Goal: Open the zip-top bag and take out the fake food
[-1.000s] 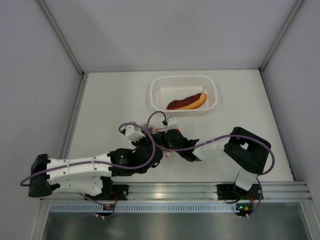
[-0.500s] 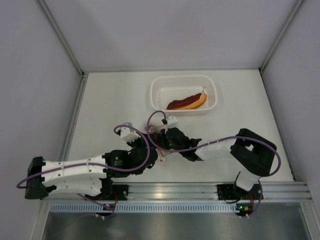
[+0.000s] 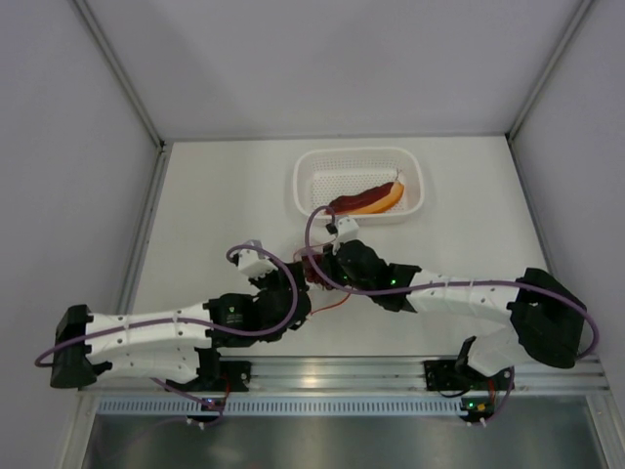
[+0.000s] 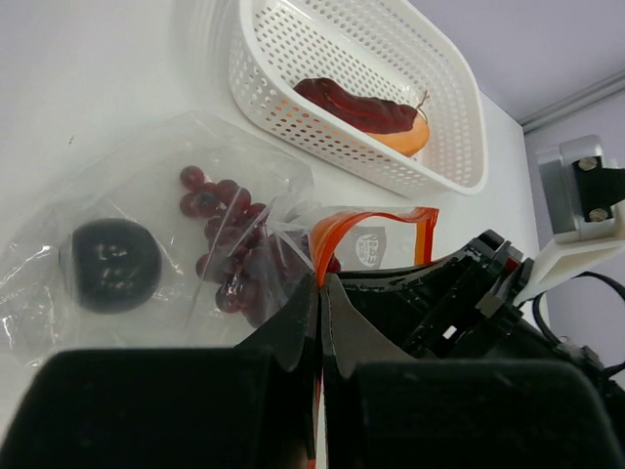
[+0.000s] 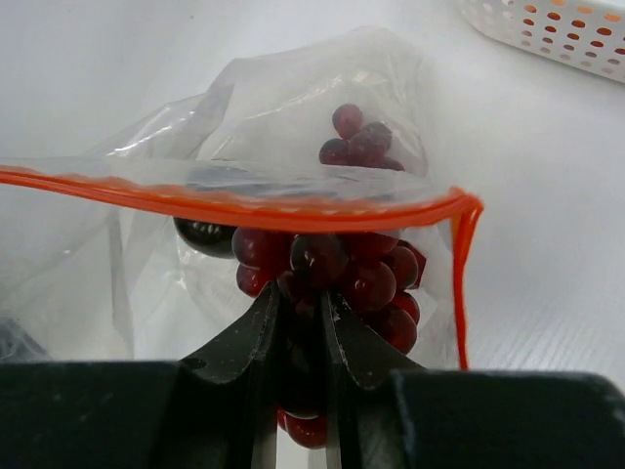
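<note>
The clear zip-top bag (image 4: 146,195) lies on the white table with its mouth open. My left gripper (image 4: 320,283) is shut on its orange-red zip strip (image 4: 332,234) and holds that edge up. My right gripper (image 5: 301,293) reaches into the mouth under the strip (image 5: 244,207) and is shut on the dark red grape cluster (image 5: 361,269). A dark round fruit (image 4: 115,264) sits deeper in the bag. The orange-and-maroon sweet-potato-like piece (image 3: 366,200) lies in the white basket (image 3: 308,181). In the top view both grippers meet near the table's middle, left (image 3: 296,281) and right (image 3: 317,269), hiding most of the bag.
The white perforated basket (image 4: 293,88) stands just beyond the bag toward the back of the table. Grey walls enclose the table on three sides. An aluminium rail with the arm bases runs along the near edge.
The right gripper has closed on the grape cluster and risen with it, with its elbow swinging out to the right. The left gripper kept its hold on the zip strip.
</note>
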`<state>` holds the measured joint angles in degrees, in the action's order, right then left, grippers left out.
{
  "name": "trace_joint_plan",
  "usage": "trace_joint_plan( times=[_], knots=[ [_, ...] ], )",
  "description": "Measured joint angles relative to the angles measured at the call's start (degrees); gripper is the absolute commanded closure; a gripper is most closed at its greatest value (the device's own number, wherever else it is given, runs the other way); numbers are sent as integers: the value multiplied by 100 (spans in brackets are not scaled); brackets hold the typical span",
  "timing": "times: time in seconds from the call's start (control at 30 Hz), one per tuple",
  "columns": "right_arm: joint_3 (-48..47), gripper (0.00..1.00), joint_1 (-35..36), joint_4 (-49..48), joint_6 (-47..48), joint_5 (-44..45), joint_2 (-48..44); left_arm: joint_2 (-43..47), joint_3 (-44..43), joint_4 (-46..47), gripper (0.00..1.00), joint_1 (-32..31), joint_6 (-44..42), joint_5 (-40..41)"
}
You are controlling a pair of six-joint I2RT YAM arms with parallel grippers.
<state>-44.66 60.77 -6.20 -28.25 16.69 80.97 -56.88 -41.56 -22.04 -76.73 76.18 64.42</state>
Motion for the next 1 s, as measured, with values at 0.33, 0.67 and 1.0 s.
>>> trace_joint_plan(
  times=[0.33,0.67,1.0],
  knots=[
    [-487,100,20,1235,26,-413,-533,-302,0,4,100,0,-111,35],
    [-605,100,20,1967,177,-1108,-1248,-378,-2,7,100,0,-109,76],
    [-741,100,24,2492,490,-1762,-2212,-378,-2,11,100,0,-74,74]
  ],
)
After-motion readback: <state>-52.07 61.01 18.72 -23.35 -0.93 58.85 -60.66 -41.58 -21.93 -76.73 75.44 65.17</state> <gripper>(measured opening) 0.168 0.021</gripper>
